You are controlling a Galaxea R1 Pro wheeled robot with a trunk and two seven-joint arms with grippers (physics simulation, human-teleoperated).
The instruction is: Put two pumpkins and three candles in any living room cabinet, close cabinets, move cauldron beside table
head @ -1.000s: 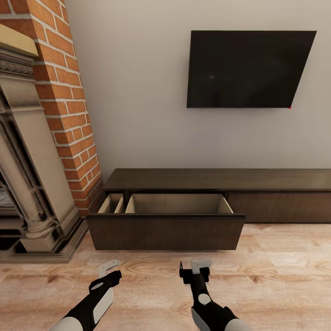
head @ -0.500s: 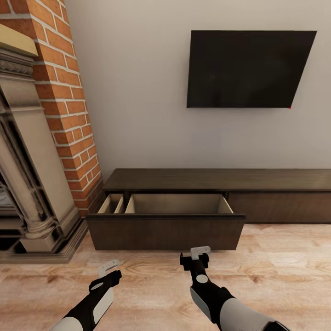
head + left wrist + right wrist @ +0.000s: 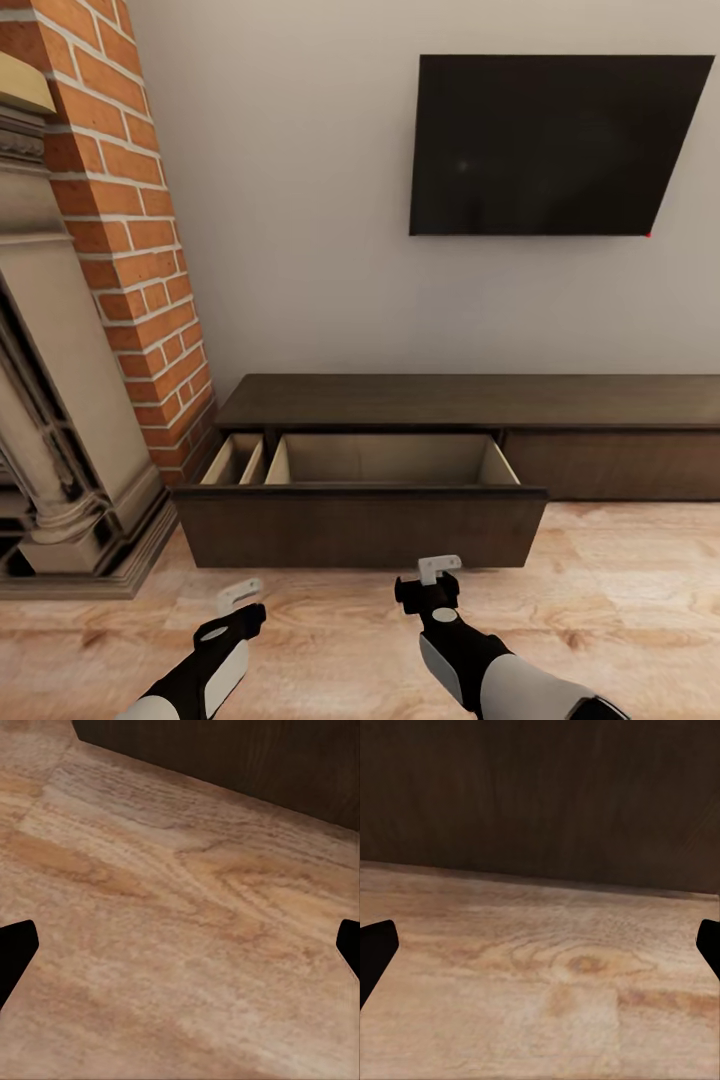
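Both the right claw [image 3: 437, 578] and the left claw [image 3: 238, 602] hang with fingers spread and nothing between them, just in front of the cabinet [image 3: 470, 400], over the plank floor [image 3: 620, 600]. The cabinet's drawer [image 3: 360, 500] stands pulled out, and the part of its pale interior that shows is bare. Judged from this, no pumpkin or candle is stowed yet, and stowing, closing and the cauldron step all remain; the TV [image 3: 550, 145] above the cabinet carries no legible writing.

There are no words, numbers or signs to read here. The TV [image 3: 555, 145] screen is black and blank, and the cabinet [image 3: 360, 525] front is plain dark wood.
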